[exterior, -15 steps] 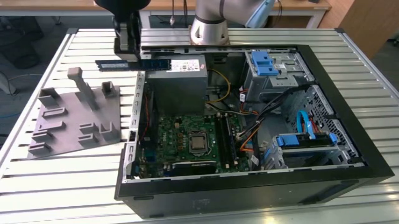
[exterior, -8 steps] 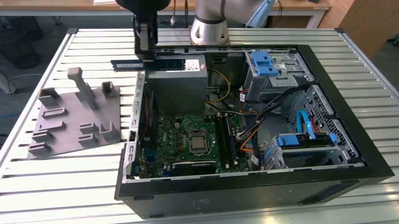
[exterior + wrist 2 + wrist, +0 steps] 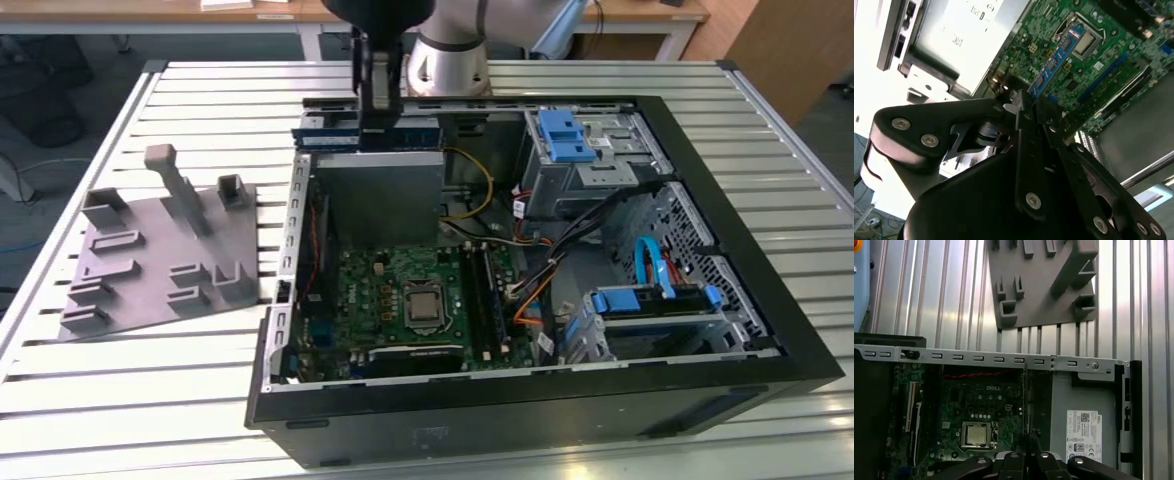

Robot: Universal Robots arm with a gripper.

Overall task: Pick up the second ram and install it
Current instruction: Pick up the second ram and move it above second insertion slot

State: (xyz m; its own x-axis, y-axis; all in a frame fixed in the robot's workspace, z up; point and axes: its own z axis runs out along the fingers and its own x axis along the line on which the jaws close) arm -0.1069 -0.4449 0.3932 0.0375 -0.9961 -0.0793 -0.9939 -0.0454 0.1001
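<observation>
My gripper (image 3: 378, 115) is clamped on the ram (image 3: 367, 135), pinching it at mid-length along its upper edge. That way it hangs level with the contact edge down, which I judge suits a slot that takes it squarely. It is in the air over the edge of the case (image 3: 534, 420) nearest my arm's base. It sits above the power supply (image 3: 378, 195), well apart from the holder (image 3: 160, 250) on the table (image 3: 134, 400).

In the second wrist view the ram (image 3: 1056, 57) runs out from my gripper across the motherboard (image 3: 1104, 80). The slots (image 3: 483, 290) beside the processor (image 3: 424, 310) look dark; I cannot tell if one is filled.
</observation>
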